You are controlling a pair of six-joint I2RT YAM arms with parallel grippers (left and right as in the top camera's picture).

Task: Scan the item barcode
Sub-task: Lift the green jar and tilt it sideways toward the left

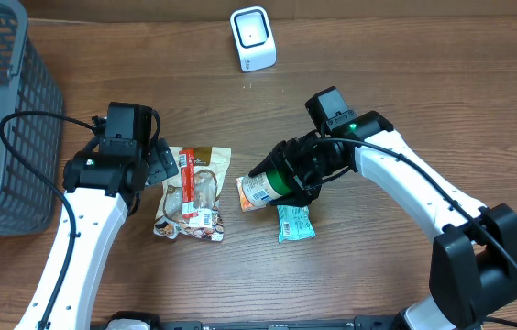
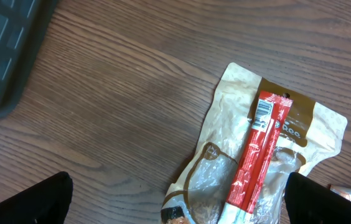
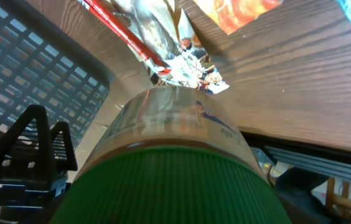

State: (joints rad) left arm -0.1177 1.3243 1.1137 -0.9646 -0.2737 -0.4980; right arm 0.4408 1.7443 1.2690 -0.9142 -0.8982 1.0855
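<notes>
Fingers (image 1: 306, 191) on the right arm are closed partway round a jar (image 1: 272, 183), gripping it at its green lid (image 3: 169, 186), so the jar lies on its side with its base pointing toward the robot's left. Its green lid fills much of the right wrist view, with the label beyond, and a barcode shows on the part of the label that can be seen from above. From above the jar sits near the middle of the worktop (image 1: 378, 82), just beside a teal packet (image 1: 295, 223); it is lifted clear of the wood. The left fingers (image 2: 38, 199) are spread wide and hold nothing; they hang over a tan snack pouch (image 2: 225, 99) with a red stick pack (image 2: 259, 155) lying on top of it, whose printed barcode faces up. A grey mesh basket (image 1: 2, 119) stands at the far left edge. The white scanner (image 1: 253, 38) stands upright at the far edge of the worktop, well apart from the jar, and nothing is in front of it. So the task looks to be at an early stage: an item is in the grip, but it has not been brought to the scanner. What seems left is to carry the jar over, turn the label until its barcode faces the scanner window, and hold it there.
</notes>
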